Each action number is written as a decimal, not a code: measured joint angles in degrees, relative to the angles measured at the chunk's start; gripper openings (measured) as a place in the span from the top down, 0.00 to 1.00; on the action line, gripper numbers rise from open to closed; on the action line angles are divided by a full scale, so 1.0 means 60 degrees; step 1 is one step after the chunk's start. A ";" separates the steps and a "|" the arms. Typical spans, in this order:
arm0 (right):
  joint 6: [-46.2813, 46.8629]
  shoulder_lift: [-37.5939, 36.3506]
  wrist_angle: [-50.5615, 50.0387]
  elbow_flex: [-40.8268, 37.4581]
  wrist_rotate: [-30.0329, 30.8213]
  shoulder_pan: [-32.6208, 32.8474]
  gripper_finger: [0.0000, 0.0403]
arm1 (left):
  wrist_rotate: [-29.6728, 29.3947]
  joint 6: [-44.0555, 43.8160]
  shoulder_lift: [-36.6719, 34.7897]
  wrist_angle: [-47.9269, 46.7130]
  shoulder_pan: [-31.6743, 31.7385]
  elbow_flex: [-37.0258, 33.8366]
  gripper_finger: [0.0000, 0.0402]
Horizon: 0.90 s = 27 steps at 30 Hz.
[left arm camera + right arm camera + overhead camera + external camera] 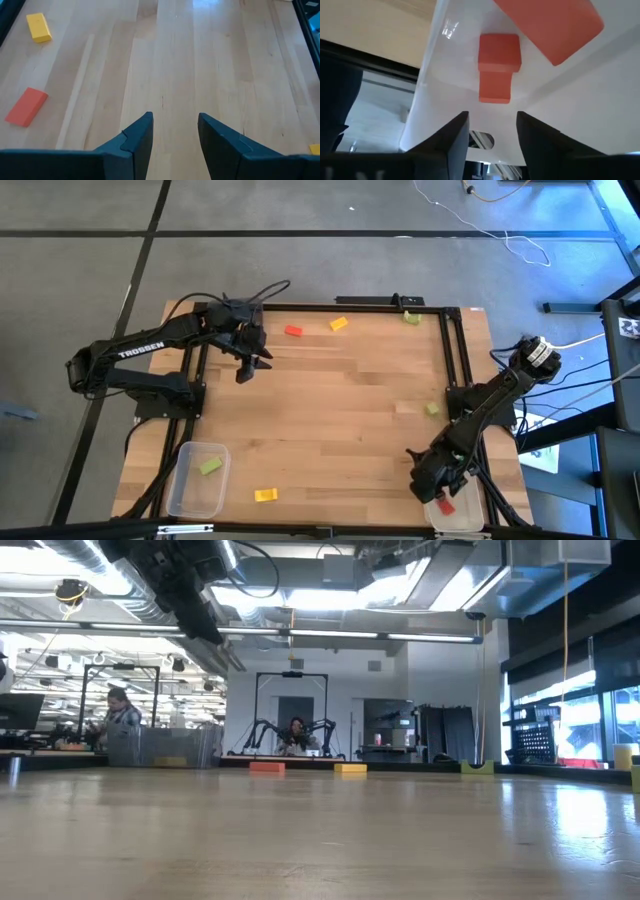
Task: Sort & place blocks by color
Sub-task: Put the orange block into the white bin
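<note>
A red block (293,331), a yellow block (339,324) and a green block (411,318) lie flat along the table's far edge. Another green block (432,409) lies at the right and another yellow block (265,495) near the front edge. My left gripper (250,365) hangs open and empty above the table, just left of the red block (26,106). My right gripper (432,485) is open and empty over a white bin (470,515) at the near right corner. That bin holds two red blocks (500,50) (555,25).
A clear bin (195,480) at the near left corner holds one green block (208,467). A dark frame (450,350) runs along the table's far and side edges. The middle of the wooden table (340,420) is bare. People show in the room beyond the table (120,725).
</note>
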 joint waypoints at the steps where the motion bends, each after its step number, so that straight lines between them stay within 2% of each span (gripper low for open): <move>1: 0.0007 0.0000 0.0083 0.0000 -0.0109 -0.0043 0.59 | -0.0042 -0.0001 0.0000 0.0000 0.0000 0.0000 0.63; 6: -0.0272 -0.0135 0.0187 0.0407 0.0206 -0.0309 0.59 | -0.0665 -0.0269 0.0000 0.0002 0.0000 0.0000 0.63; 12: -0.0308 -0.0408 -0.0969 0.1715 0.1796 -0.0396 0.59 | -0.1264 -0.0447 0.0000 0.0000 0.0001 0.0000 0.63; 17: -0.0342 -0.0503 -0.3310 0.3296 0.3446 -0.0399 0.59 | -0.1291 -0.0444 0.0000 0.0000 0.0002 0.0000 0.63; 22: -0.0404 -0.0506 -0.6162 0.4930 0.5827 -0.0618 0.59 | -0.1686 -0.0693 0.0000 0.0000 0.0025 0.0000 0.63; 27: -0.1754 -0.0506 -0.7996 0.6008 0.7646 -0.1469 0.59 | -0.2313 -0.1297 0.0382 -0.0602 0.0311 0.0637 0.63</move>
